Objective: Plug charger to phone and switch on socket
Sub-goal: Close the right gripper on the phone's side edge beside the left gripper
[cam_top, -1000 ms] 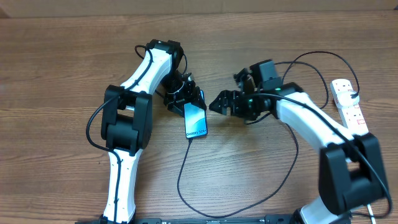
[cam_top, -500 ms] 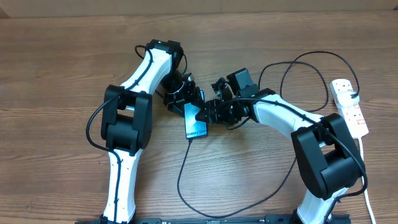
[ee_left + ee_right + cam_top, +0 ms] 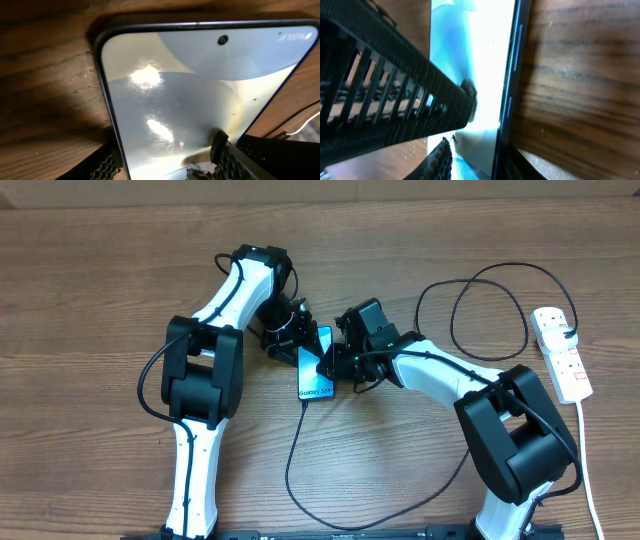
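The phone [image 3: 314, 382], its blue screen up, lies at the table's middle, between both arms. My left gripper [image 3: 303, 345] is half open at its upper end; its fingers [image 3: 107, 165] flank the screen [image 3: 190, 95]. From the right, my right gripper [image 3: 331, 366] is closing on the phone's right edge [image 3: 512, 75], one finger on the glass and the other at the dark rim. The charger [image 3: 290, 470] runs from the phone's lower edge in a long loop to its plug [image 3: 567, 333] in the white socket [image 3: 562, 365] at the far right.
The charger cable makes a wide loop near the front edge [image 3: 400, 510] and another behind the right arm [image 3: 480, 280]. The socket's thick white cord [image 3: 590, 470] runs down the right side. Bare wood lies left of the left arm.
My right arm has swung left from beside the phone onto its right edge, and its jaws have narrowed from wide open. The left gripper and the phone have stayed put.
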`<state>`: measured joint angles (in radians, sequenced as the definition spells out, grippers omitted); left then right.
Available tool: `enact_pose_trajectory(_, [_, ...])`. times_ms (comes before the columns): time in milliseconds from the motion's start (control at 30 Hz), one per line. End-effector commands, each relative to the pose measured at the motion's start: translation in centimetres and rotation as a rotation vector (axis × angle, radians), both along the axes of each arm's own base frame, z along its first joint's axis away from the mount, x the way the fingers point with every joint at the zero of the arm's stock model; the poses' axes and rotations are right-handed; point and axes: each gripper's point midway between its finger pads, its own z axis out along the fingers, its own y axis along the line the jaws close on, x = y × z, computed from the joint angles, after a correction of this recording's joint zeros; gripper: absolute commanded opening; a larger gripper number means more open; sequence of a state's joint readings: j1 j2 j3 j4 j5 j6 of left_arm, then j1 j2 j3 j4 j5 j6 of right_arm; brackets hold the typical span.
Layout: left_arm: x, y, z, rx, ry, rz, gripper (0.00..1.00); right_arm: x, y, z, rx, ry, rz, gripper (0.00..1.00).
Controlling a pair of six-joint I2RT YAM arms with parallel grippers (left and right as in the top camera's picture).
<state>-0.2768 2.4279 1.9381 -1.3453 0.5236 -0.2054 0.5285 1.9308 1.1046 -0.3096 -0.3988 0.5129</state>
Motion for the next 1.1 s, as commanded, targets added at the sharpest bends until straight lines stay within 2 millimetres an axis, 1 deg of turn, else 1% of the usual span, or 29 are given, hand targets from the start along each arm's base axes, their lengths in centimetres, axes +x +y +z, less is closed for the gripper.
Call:
enact_pose_trajectory(0, [-1.0,-0.5,-3.1,0.003,0.041,-0.039,0.57,-0.3,2.4,1.0,0.047,-0.030,0.041,0.29])
enact_pose_trajectory(33, [-1.0,-0.5,-3.1,0.003,0.039,-0.040,0.58,-0.4,2.4,1.0,0.046,-0.029,0.042,0.28])
enact_pose_trajectory(100, [-1.0,-0.5,-3.1,0.003,0.038,-0.040,0.63,-0.4,2.4,1.0,0.046,-0.028,0.042,0.26])
enact_pose_trajectory(133, [-1.0,-0.5,-3.1,0.002,0.037,-0.040,0.69,-0.4,2.4,1.0,0.047,-0.028,0.042,0.25])
enact_pose_trajectory(200, [-1.0,-0.5,-3.1,0.002,0.036,-0.040,0.84,-0.4,2.4,1.0,0.047,-0.028,0.042,0.20])
enact_pose_trajectory(233, [-0.9,-0.5,-3.1,0.002,0.035,-0.040,0.88,-0.4,2.4,1.0,0.047,-0.028,0.042,0.17])
enact_pose_trajectory(300, [-0.9,-0.5,-3.1,0.001,0.033,-0.040,0.95,-0.4,2.4,1.0,0.047,-0.028,0.042,0.05])
enact_pose_trajectory(433, [-0.9,-0.6,-3.1,-0.008,0.023,-0.057,0.99,-0.4,2.4,1.0,0.051,-0.027,0.045,0.04])
enact_pose_trajectory(567, [-1.1,-0.6,-3.0,-0.018,0.030,-0.070,1.00,-0.4,2.1,0.9,0.047,-0.016,0.038,0.04])
enact_pose_trajectory(667, [-1.6,-1.3,-2.3,-0.098,0.035,-0.101,1.00,-0.2,1.5,1.0,0.059,0.002,0.027,0.04])
enact_pose_trajectory(733, [-1.9,-2.0,-1.7,-0.158,0.043,-0.109,1.00,-0.2,1.5,1.4,0.100,0.015,0.051,0.04])
enact_pose_trajectory(833, [-1.9,-2.5,-1.3,-0.198,0.047,-0.102,1.00,-0.5,1.5,2.3,0.181,0.032,0.108,0.04])
enact_pose_trajectory(967, [-1.7,-3.2,-0.4,-0.289,0.041,-0.095,1.00,-0.2,0.8,3.4,0.265,0.053,0.127,0.04])
enact_pose_trajectory(1067, [-1.2,-3.7,0.9,-0.405,0.035,-0.069,1.00,0.2,0.0,4.1,0.318,0.070,0.118,0.04])
